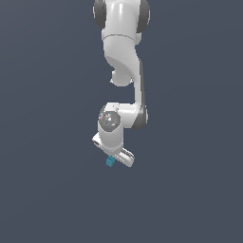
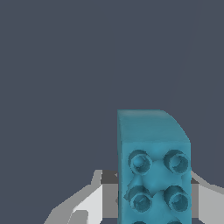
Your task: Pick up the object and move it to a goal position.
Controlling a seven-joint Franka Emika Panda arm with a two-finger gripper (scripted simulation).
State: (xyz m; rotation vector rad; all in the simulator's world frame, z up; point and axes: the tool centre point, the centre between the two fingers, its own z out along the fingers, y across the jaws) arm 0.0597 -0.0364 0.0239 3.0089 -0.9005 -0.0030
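Note:
The teal-blue block (image 1: 110, 162) is a tiny speck under the white gripper (image 1: 112, 159) in the exterior view, just below the hand. In the wrist view the block (image 2: 153, 148) fills the space between the two grey-white fingers (image 2: 89, 203), with round darker studs on the face toward the camera. The gripper (image 2: 148, 208) is shut on the block and holds it. The fingertips themselves are hidden by the hand in the exterior view.
The white arm (image 1: 124, 52) reaches down from the top of the exterior view. Around it lies only a plain dark grey-blue surface (image 1: 190, 190). No goal marker shows in either view.

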